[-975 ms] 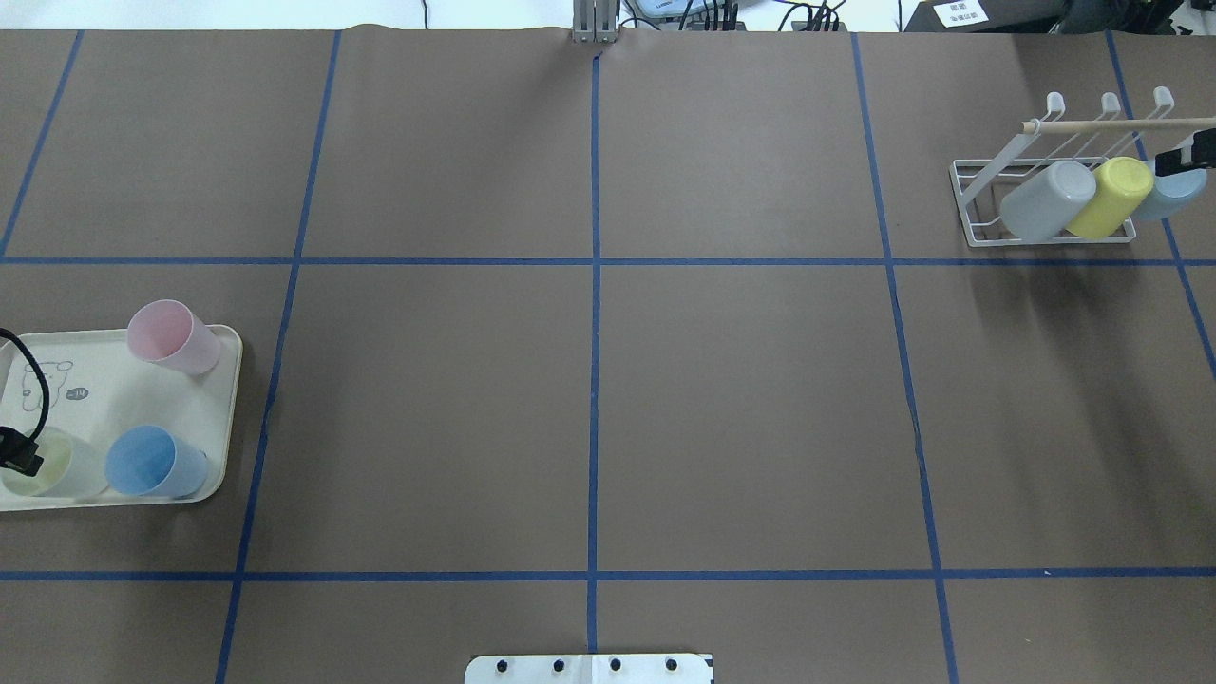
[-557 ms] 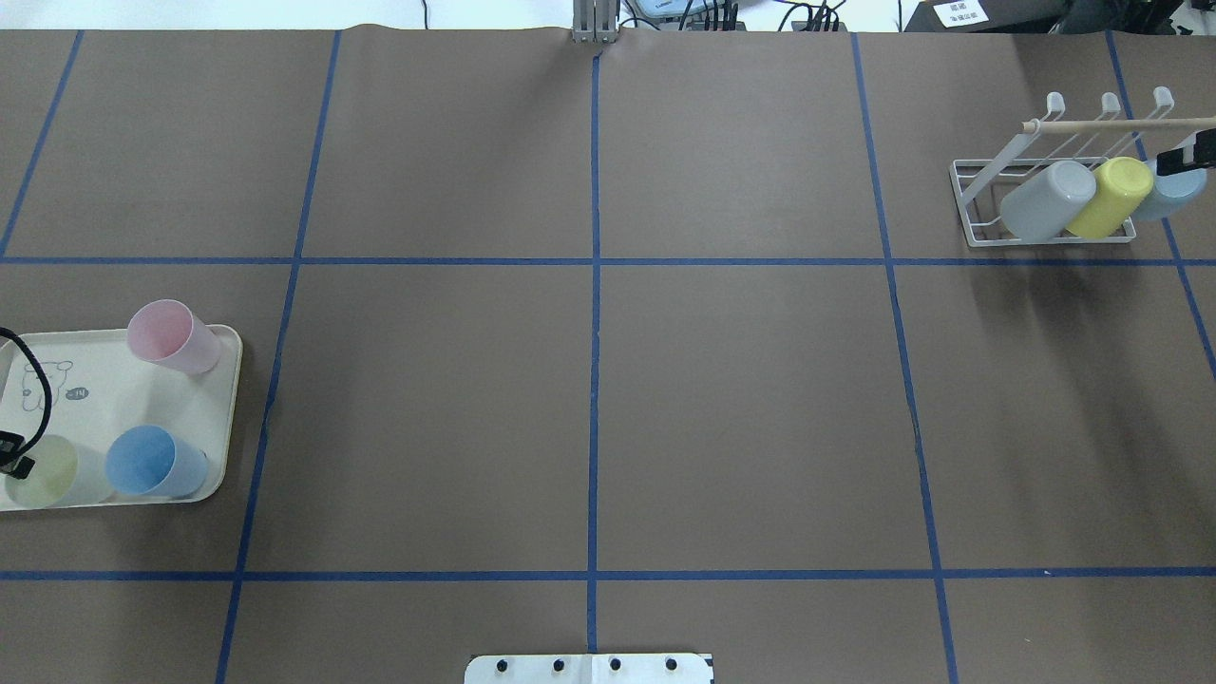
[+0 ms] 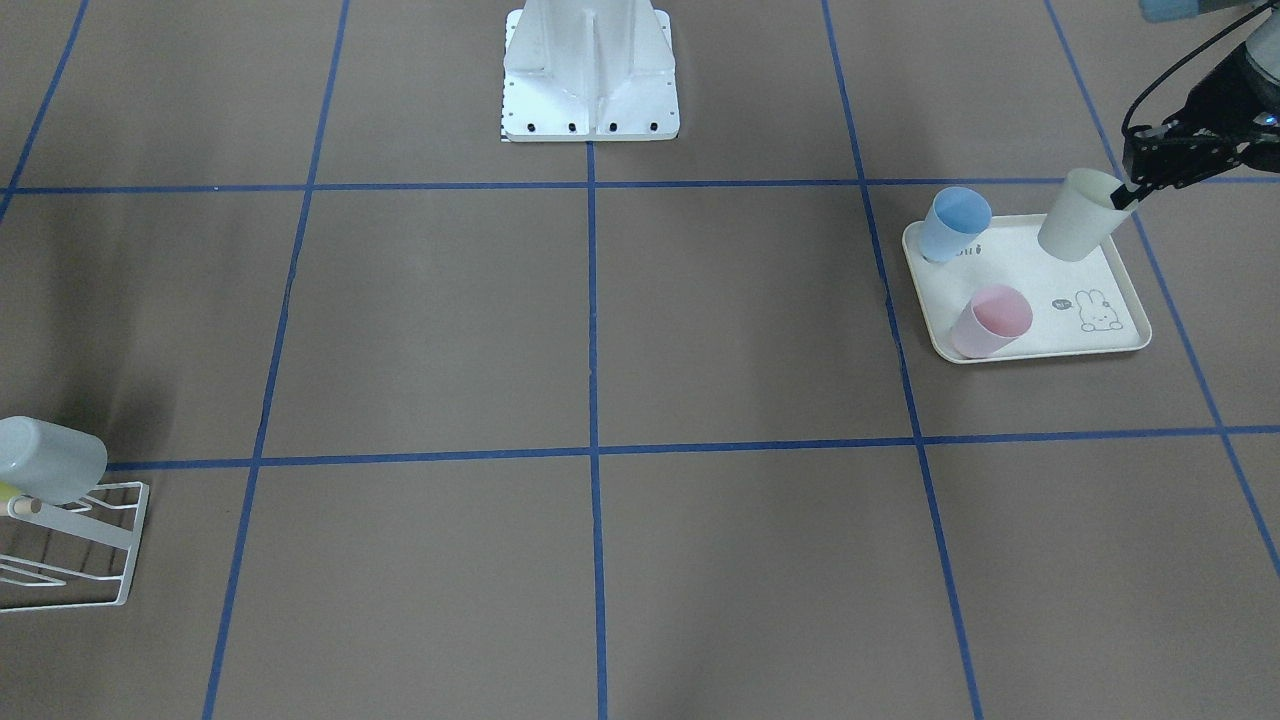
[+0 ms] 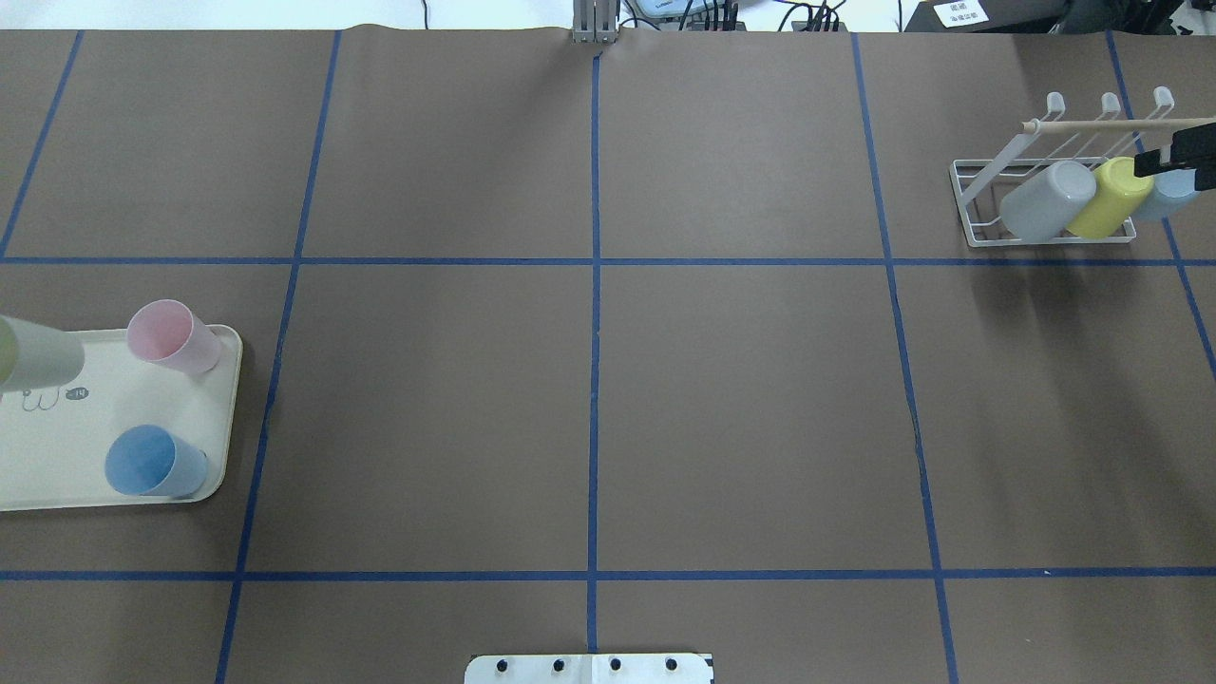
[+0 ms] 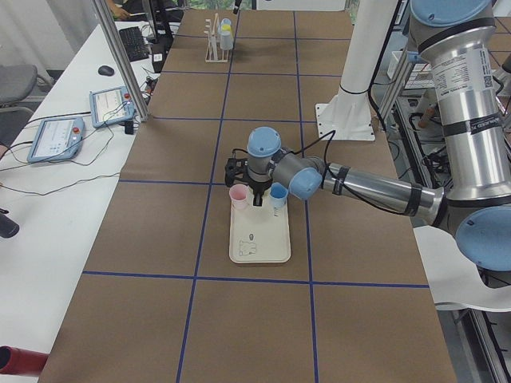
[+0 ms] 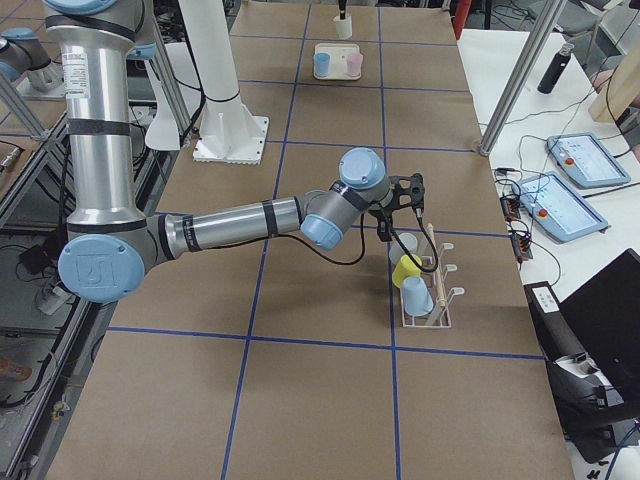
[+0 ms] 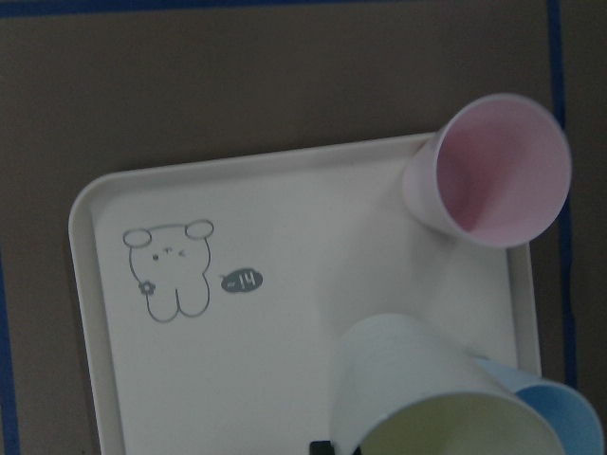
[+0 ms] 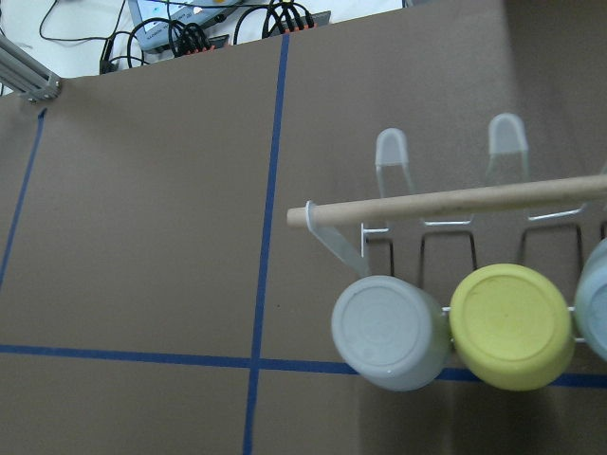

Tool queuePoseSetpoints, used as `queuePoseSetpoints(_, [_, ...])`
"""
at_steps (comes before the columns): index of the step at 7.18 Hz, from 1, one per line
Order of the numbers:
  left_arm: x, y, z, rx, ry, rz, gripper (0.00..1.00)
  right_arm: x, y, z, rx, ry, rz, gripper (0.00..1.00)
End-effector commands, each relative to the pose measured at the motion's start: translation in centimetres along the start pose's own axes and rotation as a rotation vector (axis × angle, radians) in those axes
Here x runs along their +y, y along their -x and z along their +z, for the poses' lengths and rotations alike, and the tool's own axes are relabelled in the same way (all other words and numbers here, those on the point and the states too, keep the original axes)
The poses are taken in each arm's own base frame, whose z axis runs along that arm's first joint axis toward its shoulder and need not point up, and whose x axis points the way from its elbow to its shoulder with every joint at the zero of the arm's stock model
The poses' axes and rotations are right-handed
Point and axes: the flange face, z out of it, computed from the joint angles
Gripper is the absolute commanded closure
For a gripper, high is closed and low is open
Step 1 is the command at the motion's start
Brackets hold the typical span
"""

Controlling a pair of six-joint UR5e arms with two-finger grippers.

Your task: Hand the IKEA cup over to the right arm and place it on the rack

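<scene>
Left hand (image 3: 1128, 194): clamps pale cream plastic cup (image 3: 1074, 230) by rim.
Right hand (image 4: 1163, 160): aperture cannot be told.
Risk: rim pinch; cup may pivot, slip.

Six cups (image 4: 174, 335) (three on rack (image 4: 1083, 124), three at tray (image 4: 123, 399)); one rack, one tray.

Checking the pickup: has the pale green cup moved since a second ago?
Yes. The green cup left its spot beside the blue cup, now level with the pink cup.

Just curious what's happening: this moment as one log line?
left pincer: grips pale cup above tray | right pincer: near rack, grip unclear
</scene>
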Motion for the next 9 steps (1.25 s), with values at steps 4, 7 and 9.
queuePoseSetpoints(4, [-4.4, -31.2, 1.2, 0.382, 0.006, -0.419, 1.00, 4.7, 15.2, 4.2, -0.351, 0.068, 0.363, 0.01])
queuePoseSetpoints(7, [2.3, -41.9, 6.3, 0.771, -0.045, -0.562, 1.00, 10.6, 27.0, 8.8, -0.511, 0.051, 0.528, 0.01])
queuePoseSetpoints(9, [2.1, -39.6, 10.3, 1.046, 0.056, -0.631, 1.00, 11.4, 30.5, 7.5, -0.670, 0.159, 0.676, 0.01])
